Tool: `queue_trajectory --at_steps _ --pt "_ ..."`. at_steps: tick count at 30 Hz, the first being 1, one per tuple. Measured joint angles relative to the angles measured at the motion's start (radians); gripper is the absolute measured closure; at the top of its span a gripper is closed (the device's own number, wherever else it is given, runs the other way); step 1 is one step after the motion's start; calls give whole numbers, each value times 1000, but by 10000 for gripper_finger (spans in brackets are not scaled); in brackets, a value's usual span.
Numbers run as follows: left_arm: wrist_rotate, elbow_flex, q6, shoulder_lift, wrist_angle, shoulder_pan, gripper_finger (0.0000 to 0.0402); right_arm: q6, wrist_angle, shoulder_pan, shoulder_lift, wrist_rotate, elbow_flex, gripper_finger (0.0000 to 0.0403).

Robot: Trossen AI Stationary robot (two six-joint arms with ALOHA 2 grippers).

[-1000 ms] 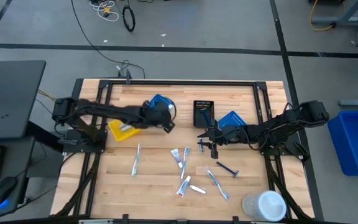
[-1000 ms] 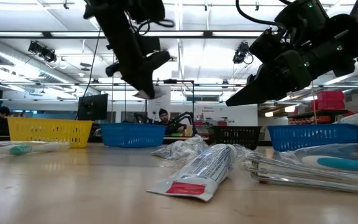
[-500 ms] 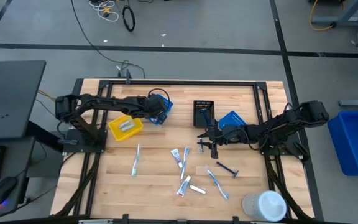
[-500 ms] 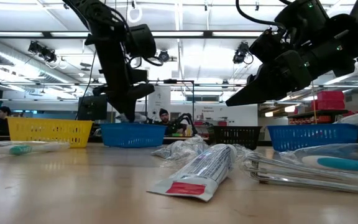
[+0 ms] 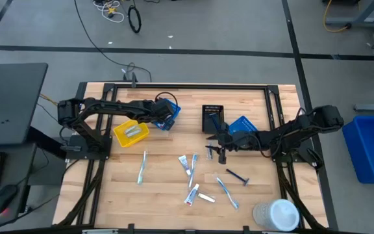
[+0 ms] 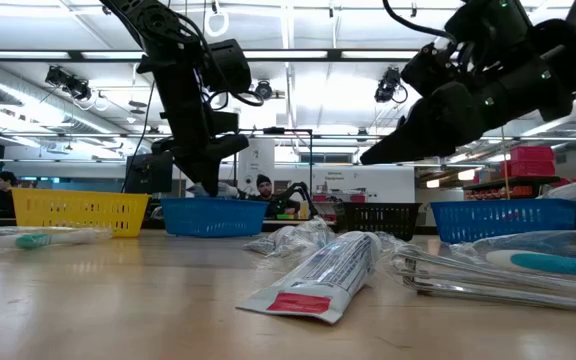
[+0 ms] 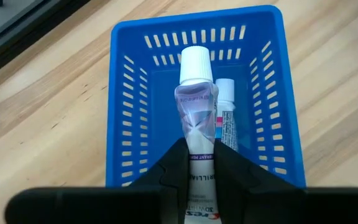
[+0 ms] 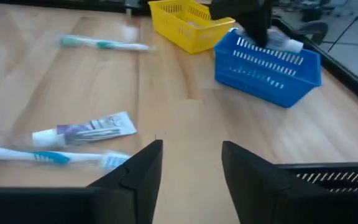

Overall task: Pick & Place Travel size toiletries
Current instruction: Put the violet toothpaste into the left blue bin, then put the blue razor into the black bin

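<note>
My left gripper (image 5: 163, 117) is over the left blue bin (image 5: 173, 106), shut on a clear toothpaste tube (image 7: 196, 115). A second tube (image 7: 227, 121) lies on that bin's floor. My right gripper (image 5: 214, 147) hangs open above the table's middle, near the black bin (image 5: 212, 117), and touches nothing. Loose toiletries lie flat on the wood near it: a toothbrush (image 5: 141, 167), tubes (image 5: 187, 162) (image 5: 192, 193), another toothbrush (image 5: 226, 192) and a dark razor (image 5: 237, 175). The right wrist view shows a tube (image 8: 86, 132) and a wrapped toothbrush (image 8: 48, 157) just beyond the open fingers (image 8: 143, 168). My left gripper pinches the toothpaste tube between its two fingers (image 7: 173, 165) on the printed lower body (image 7: 195, 163). The tube runs along the fingers and sticks out past them, its white cap (image 7: 196, 62) leading. It is lifted clear, slanting down over the blue bin's inside.
A yellow bin (image 5: 130, 133) with items in it sits left of the blue bin. A second blue bin (image 5: 242, 125) stands right of the black one. A large white round container (image 5: 276, 214) sits at the near right corner. Bare wood lies near the table's left edge.
My left gripper, shut on the tube, has swung from over the table's middle toward the far left and come down over the blue bin, then held still there. The loose toiletries have not moved.
</note>
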Motion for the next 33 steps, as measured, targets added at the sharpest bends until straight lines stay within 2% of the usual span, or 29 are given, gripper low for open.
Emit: queue_trajectory --at_steps 7,12,20,23,26,29,33 --pt "12 0 49 0 1 12 269 23 -5 13 0 148 0 178" --pt "13 0 42 0 18 11 234 55 -5 11 0 157 0 150" --pt "74 63 93 -52 27 -23 236 56 -5 11 0 146 0 132" --pt "70 89 157 -97 66 -57 243 27 -6 18 -4 138 1 138" --pt "72 90 218 -135 120 -102 250 -18 -36 41 -44 85 42 149" --pt "72 90 330 -153 152 -149 255 -12 -205 73 -100 7 139 157" --pt "72 90 494 -155 154 -203 261 75 -677 155 -113 -46 348 158"
